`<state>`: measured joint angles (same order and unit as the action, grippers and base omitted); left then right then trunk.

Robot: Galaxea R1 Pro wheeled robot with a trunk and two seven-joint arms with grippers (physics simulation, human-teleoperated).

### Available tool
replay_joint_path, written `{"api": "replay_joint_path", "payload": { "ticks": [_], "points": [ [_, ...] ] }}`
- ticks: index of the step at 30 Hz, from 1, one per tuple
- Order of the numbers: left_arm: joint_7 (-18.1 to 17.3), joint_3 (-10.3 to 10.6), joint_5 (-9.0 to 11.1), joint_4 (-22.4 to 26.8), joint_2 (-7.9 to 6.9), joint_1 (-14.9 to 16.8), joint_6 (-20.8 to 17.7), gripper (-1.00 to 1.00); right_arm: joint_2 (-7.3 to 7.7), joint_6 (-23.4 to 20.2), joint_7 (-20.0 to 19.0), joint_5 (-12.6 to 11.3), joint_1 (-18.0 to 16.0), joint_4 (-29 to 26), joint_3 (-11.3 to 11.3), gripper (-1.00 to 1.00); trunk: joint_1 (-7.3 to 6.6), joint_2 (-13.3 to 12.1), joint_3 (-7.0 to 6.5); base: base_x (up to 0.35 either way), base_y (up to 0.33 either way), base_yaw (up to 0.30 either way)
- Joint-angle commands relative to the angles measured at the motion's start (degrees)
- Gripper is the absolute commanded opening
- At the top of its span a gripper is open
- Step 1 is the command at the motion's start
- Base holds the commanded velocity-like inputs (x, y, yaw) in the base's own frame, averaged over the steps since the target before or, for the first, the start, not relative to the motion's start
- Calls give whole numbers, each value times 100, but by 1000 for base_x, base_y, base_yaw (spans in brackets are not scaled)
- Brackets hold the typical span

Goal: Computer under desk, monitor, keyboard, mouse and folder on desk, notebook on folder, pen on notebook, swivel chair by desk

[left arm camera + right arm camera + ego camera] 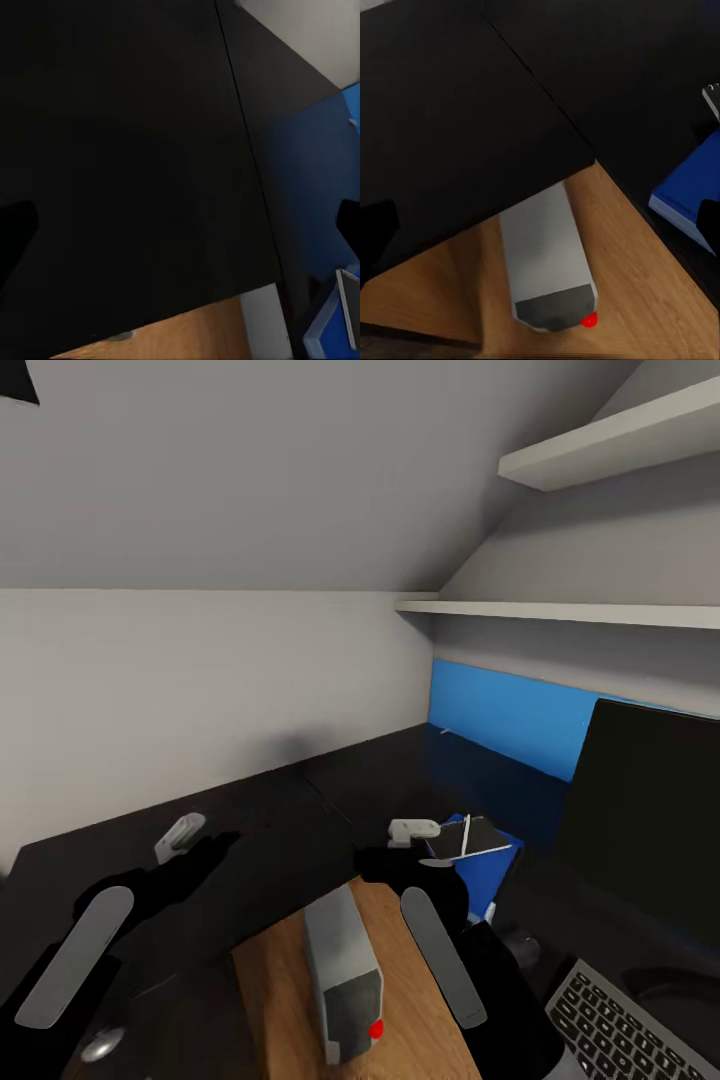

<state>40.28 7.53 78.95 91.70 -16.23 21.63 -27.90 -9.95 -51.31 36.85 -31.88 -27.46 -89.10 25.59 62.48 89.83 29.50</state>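
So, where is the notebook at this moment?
In the head view the notebook lies on the blue folder on the desk, just beyond the right gripper and left of the monitor.

Head cam is sitting high, looking fwd and down over the desk (300, 800) corner, taking in the wall, shelves and monitor (650, 820) at far right. Left wrist cam is hovering close above the black top (135, 150), facing down. Right wrist cam is also looking down, from a bit higher, over the desk's near edge at the computer (547, 255) on the wood floor (645, 255). All three are sharing the desk top and the folder (694, 187).
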Motion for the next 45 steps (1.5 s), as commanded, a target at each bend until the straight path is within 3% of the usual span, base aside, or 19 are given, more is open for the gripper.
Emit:
{"api": "replay_joint_path", "payload": {
  "ticks": [1,6,16,19,25,28,30,32,38,39,45],
  "points": [
    [50,9,41,6,-3,8,1,100,1,-14,60,-55,-3,-10,6,100,-3,4,6,-240,-208,280],
    [57,22,18,6,-3,8,1,100,1,-18,60,-59,2,-17,30,100,-3,4,6,-245,-221,280],
    [-3,66,-258,32,11,-113,90,100,1,-71,60,-65,13,-17,173,100,-3,4,6,-261,-227,280],
    [-12,299,-280,38,3,-212,333,100,5,-253,49,-63,13,-21,174,100,-3,4,6,-301,-178,280],
    [-19,450,-329,41,-46,-575,675,100,77,-354,43,-85,6,-122,152,100,-3,4,6,-310,-163,280],
    [-20,482,-577,41,-16,-680,738,100,162,-377,42,-96,5,-153,161,100,-3,4,6,-313,-158,280],
    [-27,545,-845,41,15,-750,803,100,187,-384,42,-103,4,-163,164,100,-3,4,6,-302,-131,280],
    [-38,630,-951,41,30,-901,1024,100,198,-386,42,-98,4,-190,166,100,-3,4,6,-206,-75,280],
    [-31,734,-1050,41,26,-1344,1604,100,212,-389,42,-91,10,-317,145,100,-3,4,7,-62,-23,280],
    [-47,701,-1061,43,25,-1576,1686,100,265,-389,40,-101,1,-331,103,100,-3,4,9,-7,-3,270],
    [-50,704,-1065,49,48,-1669,1722,100,343,-389,43,-108,-3,-335,154,100,-3,4,23,-3,-1,268]
  ]
}}
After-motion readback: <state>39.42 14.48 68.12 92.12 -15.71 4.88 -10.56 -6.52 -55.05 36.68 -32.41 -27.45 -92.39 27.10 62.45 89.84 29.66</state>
